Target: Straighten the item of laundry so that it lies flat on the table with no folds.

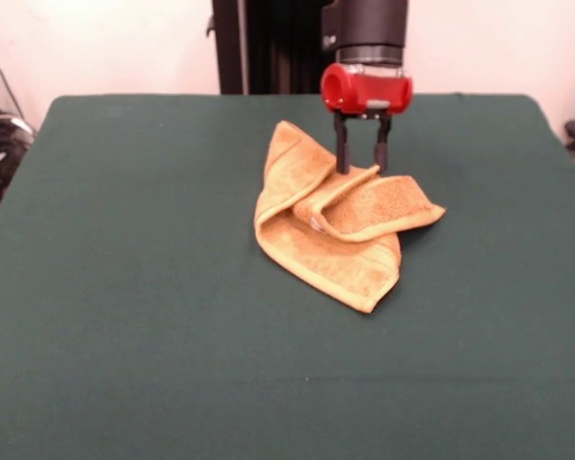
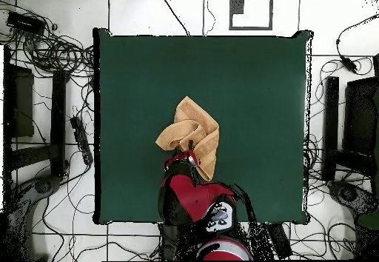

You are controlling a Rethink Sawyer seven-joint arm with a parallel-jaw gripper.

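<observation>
We are working on the towel [image 1: 337, 222], which is lying crumpled near the middle of the table [image 1: 125, 287], one flap folded back over the rest. Our gripper [image 1: 360, 167] is standing at the fold's far edge, jaws wide apart, holding nothing. Next we are likely needing to pinch that flap and draw it outward.

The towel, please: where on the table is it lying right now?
In the front view, the towel lies crumpled just right of the table's centre, directly beneath the hand.

Even, soft indoor light; faint shadow under the towel [image 1: 340, 225].
</observation>
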